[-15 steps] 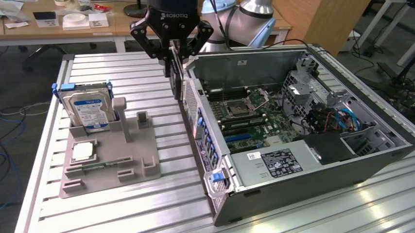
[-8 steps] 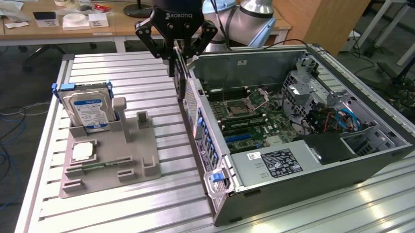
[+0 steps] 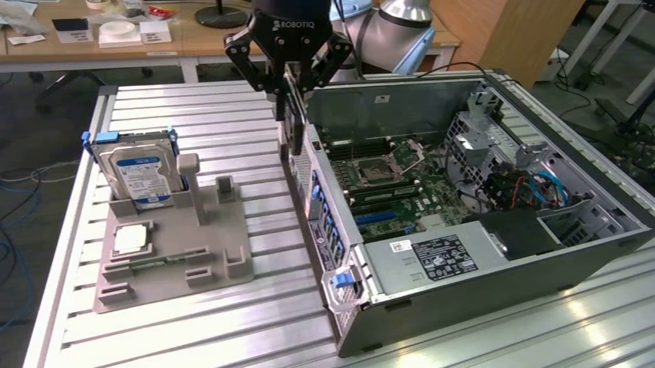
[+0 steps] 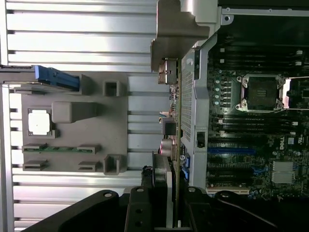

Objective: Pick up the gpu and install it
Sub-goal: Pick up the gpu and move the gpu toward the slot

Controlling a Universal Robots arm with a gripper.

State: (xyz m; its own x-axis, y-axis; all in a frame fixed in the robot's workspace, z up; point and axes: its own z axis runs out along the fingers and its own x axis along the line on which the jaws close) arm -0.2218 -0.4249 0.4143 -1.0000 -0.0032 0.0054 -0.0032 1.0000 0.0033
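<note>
The gpu (image 3: pixel 294 126) hangs edge-on and upright, a thin dark card with its lower end beside the rear wall of the open computer case (image 3: pixel 461 268). My gripper (image 3: pixel 290 86) is above it, shut on the card's upper edge. In the wrist view the gpu (image 4: pixel 177 140) appears as a thin green board edge with its silver bracket (image 4: pixel 176 29) at the far end, running along the case's rear wall between my black fingers (image 4: pixel 145 203). The motherboard (image 3: pixel 409 192) lies just inside the case, beyond the card.
On the exterior view's left, a grey holder tray (image 3: pixel 174 253) carries a blue-labelled hard drive (image 3: pixel 143 172) standing upright and a square silver CPU chip (image 3: pixel 131 239). The slatted metal table (image 3: pixel 225 115) runs under everything. Desks and part of my own arm stand behind.
</note>
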